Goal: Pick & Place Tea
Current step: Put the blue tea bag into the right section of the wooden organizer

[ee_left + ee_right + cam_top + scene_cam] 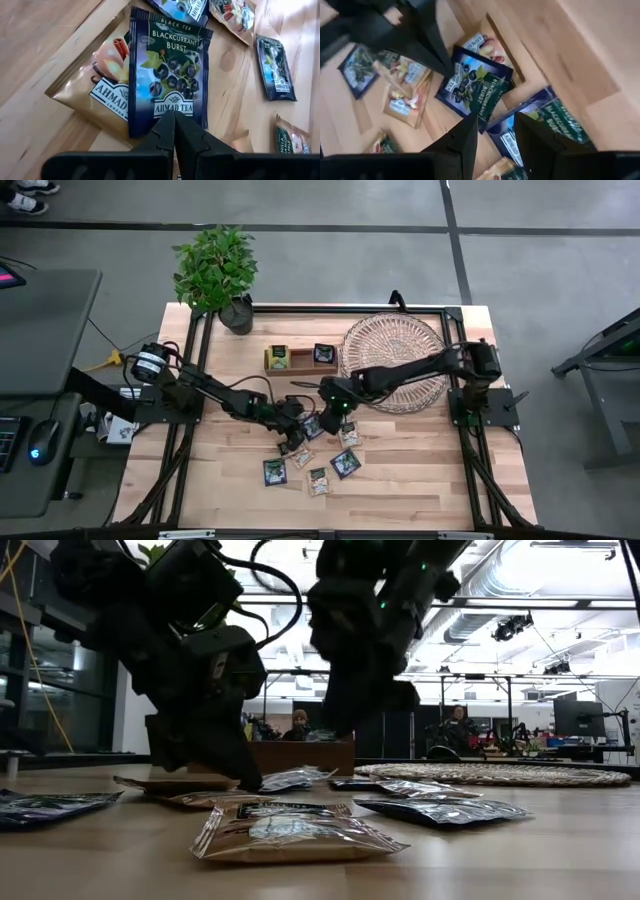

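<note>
Several tea sachets lie flat on the wooden table's middle. One dark blue blackcurrant sachet (pixel 167 65) lies partly over a beige one (pixel 100 85). My left gripper (pixel 174 117), also seen from above (pixel 293 435), is shut with its tips on this dark sachet. My right gripper (pixel 495 135) hangs open just above the same cluster (pixel 328 412), clear of the table. Below its fingers are that dark sachet's corner (pixel 475 87) and a second dark sachet (pixel 545 122). It holds nothing. My left gripper sets its shut fingertips (pixel 175 125) down on the dark blue sachet near the middle of one edge (pixel 170 107). Nothing is pinched between the fingers. The fingers slant down from the table's left. The sachet lies flat, partly on the beige sachet and partly on the table.
More sachets lie toward the near edge (pixel 274 471) (pixel 345 463). A narrow wooden box (pixel 300 358) with sachets in it stands farther back. Beside it on the right is a round wicker tray (pixel 395 362). A potted plant (pixel 220 275) is at the far left corner.
</note>
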